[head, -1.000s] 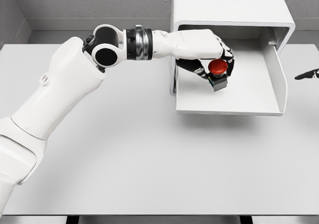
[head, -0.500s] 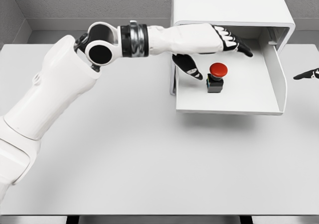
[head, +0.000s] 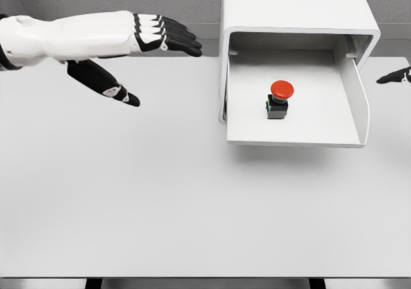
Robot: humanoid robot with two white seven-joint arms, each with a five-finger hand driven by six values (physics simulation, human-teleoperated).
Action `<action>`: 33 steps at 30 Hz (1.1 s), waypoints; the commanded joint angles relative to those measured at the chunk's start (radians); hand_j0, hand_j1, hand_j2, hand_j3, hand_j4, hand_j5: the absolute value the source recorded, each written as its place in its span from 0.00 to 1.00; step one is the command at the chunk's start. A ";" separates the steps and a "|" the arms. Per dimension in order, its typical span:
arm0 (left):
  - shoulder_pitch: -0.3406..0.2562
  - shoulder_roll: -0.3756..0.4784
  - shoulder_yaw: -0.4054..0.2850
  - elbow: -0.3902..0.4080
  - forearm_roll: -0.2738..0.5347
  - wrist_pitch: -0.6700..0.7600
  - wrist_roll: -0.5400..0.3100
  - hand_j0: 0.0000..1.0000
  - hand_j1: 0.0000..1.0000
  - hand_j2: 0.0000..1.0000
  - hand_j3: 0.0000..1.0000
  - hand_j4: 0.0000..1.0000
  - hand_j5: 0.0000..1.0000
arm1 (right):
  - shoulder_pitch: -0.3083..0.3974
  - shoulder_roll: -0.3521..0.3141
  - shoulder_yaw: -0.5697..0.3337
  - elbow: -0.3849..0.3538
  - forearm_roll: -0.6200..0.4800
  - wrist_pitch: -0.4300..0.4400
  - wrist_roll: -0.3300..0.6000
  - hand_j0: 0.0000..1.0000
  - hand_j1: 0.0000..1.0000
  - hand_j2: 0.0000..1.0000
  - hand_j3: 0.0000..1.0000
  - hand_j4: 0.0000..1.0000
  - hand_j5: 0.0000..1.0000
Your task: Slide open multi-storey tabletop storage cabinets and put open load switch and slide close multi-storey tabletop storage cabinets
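Note:
The white storage cabinet stands at the back right, its drawer slid out toward me. The load switch, a black block with a red mushroom cap, stands upright in the drawer, free of any hand. My left hand hovers over the table well left of the cabinet, open, with fingers stretched flat and the thumb hanging below. At the right edge only the dark fingertips of my right hand show, beside the drawer's right wall.
The white table spreads out in front of the cabinet. The drawer's tall side wall stands on its right side. A grey wall runs behind the table.
My left hand let go of the switch inside the drawer, opened, and pulled back left out of the cabinet. The switch stays where it was set. The right hand barely moved.

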 commanded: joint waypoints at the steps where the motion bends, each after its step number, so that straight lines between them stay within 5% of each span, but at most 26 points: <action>1: 0.000 0.030 0.000 -0.011 0.026 0.003 0.001 1.00 1.00 1.00 1.00 1.00 1.00 | 0.002 -0.008 -0.009 -0.031 -0.007 0.002 -0.043 1.00 1.00 1.00 1.00 1.00 1.00; 8: 0.002 0.033 -0.001 -0.010 0.026 0.003 0.001 1.00 1.00 1.00 1.00 1.00 1.00 | 0.003 -0.016 -0.003 -0.143 -0.007 0.002 -0.149 1.00 1.00 1.00 1.00 1.00 1.00; 18: 0.006 0.026 -0.012 -0.008 0.022 0.003 0.001 1.00 1.00 1.00 1.00 1.00 1.00 | 0.060 -0.056 0.004 -0.175 -0.016 0.002 -0.257 1.00 1.00 1.00 1.00 1.00 1.00; 33: 0.011 0.017 -0.015 -0.002 0.016 0.003 0.001 1.00 1.00 1.00 1.00 1.00 1.00 | 0.153 -0.034 0.004 -0.192 -0.027 0.002 -0.260 1.00 1.00 1.00 1.00 1.00 1.00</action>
